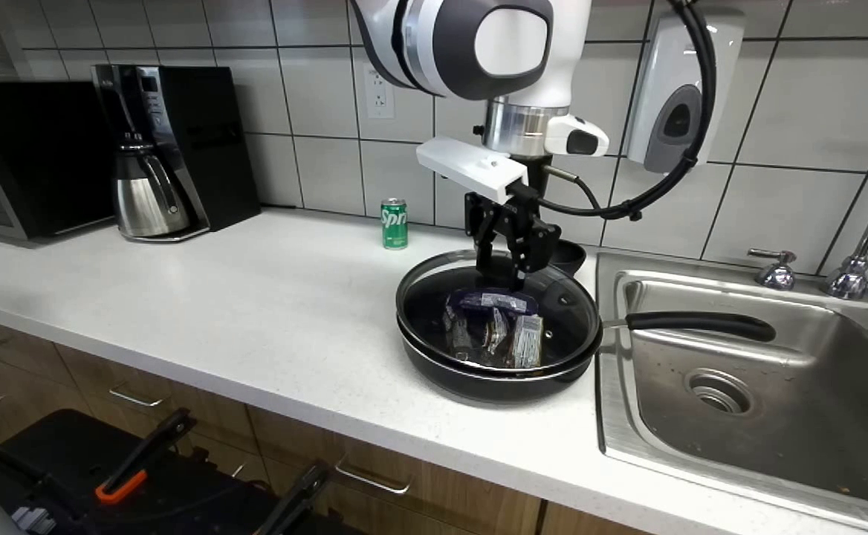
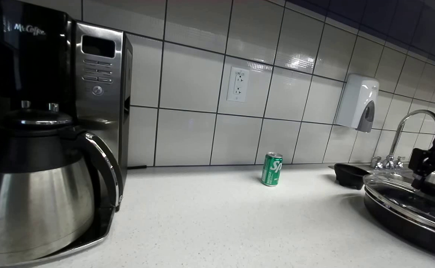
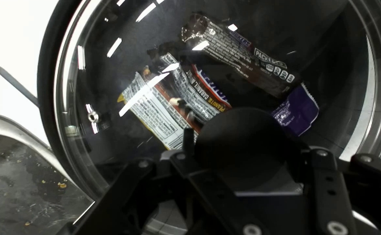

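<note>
Wrist view: my fingers [image 3: 324,169] stand partway apart, one on each side of a black knob [image 3: 242,143], and by the look of it they pinch it, though the contact itself lies in shadow. The knob tops a glass lid [image 3: 164,36]. Under the glass I see snack wrappers: a brown wrapper [image 3: 239,55] at twelve o'clock from the knob, a white-backed wrapper [image 3: 164,117] between nine and ten, a purple wrapper [image 3: 299,109] at two.

In an exterior view the lid lies over a black pan [image 1: 493,390] on the bench [image 1: 218,275]. From the pan, its handle [image 1: 701,325] points to three o'clock across the sink [image 1: 798,431]; a small black bowl [image 1: 571,254] sits between one and two, just behind, and a green can [image 1: 394,223] between ten and eleven, well apart. Whether the lid's rim meets the pan all round, I cannot tell.

I judge the step in hand to be handling the lid by its knob. Any move from here calls for a firm, centred hold and straight vertical travel with the lid level, since a round knob could let it tip or swing towards the bowl.
</note>
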{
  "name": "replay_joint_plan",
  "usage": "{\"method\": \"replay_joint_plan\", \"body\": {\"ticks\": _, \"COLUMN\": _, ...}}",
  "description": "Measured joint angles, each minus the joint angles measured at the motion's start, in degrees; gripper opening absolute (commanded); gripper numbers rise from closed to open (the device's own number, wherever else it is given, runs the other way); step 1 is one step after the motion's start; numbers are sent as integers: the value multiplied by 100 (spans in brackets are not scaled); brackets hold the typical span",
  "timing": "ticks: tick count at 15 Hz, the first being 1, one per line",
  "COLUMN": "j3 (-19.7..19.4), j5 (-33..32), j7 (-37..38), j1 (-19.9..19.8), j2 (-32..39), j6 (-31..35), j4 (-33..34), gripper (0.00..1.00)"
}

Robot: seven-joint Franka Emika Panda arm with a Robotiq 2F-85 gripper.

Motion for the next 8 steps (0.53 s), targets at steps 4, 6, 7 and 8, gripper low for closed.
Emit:
{"method": "replay_joint_plan", "body": {"ticks": 4, "j3": 0, "j5": -1, "j7": 0, "j1": -10, "j2": 16, "j6": -25, "j4": 4, "gripper": 39}}
{"method": "replay_joint_plan", "body": {"ticks": 6, "j3": 0, "j5": -13, "j7": 0, "j1": -11, "j2": 16, "j6": -50, "j4": 22, "gripper": 39}}
{"method": "replay_joint_plan", "body": {"ticks": 7, "j3": 0, "j5": -23, "j7": 0, "j1": -11, "j2": 16, "j6": -68, "j4": 33, "gripper": 39}}
{"method": "replay_joint_plan", "body": {"ticks": 8, "j3": 0, "j5": -44, "j7": 0, "j1": -11, "j2": 16, "j6": -94, "j4": 45, "gripper": 39}}
